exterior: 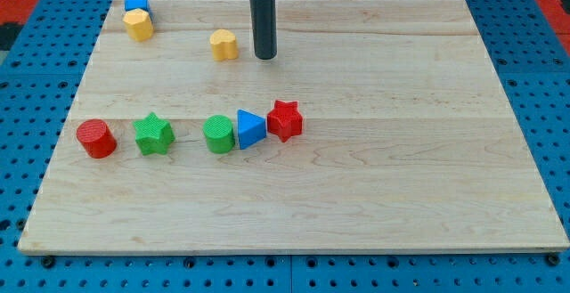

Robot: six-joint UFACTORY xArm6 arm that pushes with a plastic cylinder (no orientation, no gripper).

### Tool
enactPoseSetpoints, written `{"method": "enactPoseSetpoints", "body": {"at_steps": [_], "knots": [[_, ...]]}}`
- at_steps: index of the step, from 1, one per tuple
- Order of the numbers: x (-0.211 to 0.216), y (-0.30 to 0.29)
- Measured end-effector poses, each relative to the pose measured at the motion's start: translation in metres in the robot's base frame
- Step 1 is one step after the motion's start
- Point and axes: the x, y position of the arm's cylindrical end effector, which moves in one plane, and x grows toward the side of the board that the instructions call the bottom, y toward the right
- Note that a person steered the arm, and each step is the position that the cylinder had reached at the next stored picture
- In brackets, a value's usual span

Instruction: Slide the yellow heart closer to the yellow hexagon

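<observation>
The yellow heart lies on the wooden board near the view's top, left of centre. The yellow hexagon sits at the top left, touching a blue block just above it. My tip is the lower end of the dark rod, just to the right of the yellow heart, with a small gap between them.
A row of blocks crosses the board's middle: a red cylinder, a green star, a green cylinder, a blue triangle and a red star. The board's edges border a blue pegboard.
</observation>
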Motion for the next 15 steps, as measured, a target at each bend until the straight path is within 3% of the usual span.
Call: {"method": "enactPoseSetpoints", "body": {"at_steps": [2,8,10,15], "knots": [[-0.013,-0.100],[-0.044,-0.094],[-0.002,-0.094],[-0.006,-0.152]]}}
